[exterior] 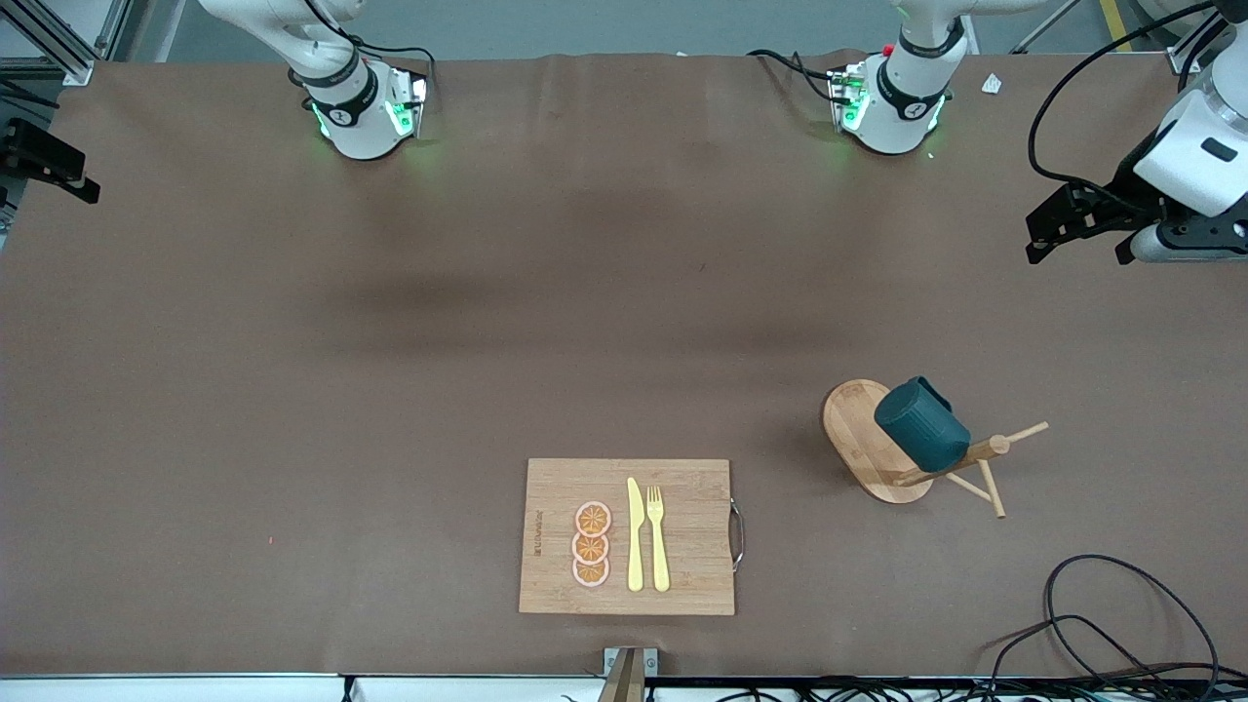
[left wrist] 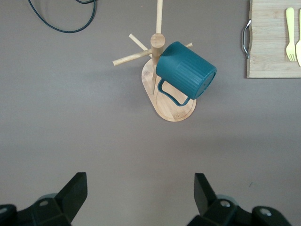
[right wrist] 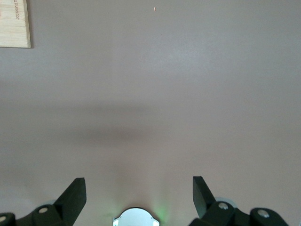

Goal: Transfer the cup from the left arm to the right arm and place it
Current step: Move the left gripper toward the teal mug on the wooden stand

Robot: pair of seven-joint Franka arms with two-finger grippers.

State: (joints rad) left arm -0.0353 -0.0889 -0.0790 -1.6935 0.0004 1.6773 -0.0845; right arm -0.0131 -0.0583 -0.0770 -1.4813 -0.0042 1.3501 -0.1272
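With both hands spread wide and empty, the left hand (left wrist: 140,197) could topple the wooden peg stand (exterior: 892,450) if it drags the hanging cup (exterior: 920,422) sideways.

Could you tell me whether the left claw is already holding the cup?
No, the left claw is open over bare table, while the cup hangs on the wooden peg stand, apart from it.

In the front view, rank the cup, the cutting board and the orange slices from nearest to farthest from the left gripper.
Left gripper, open, at the left arm's table end.
1. Cup, hung on the peg stand.
2. Cutting board, near the camera's edge.
3. Orange slices, on the board toward the right arm's end.
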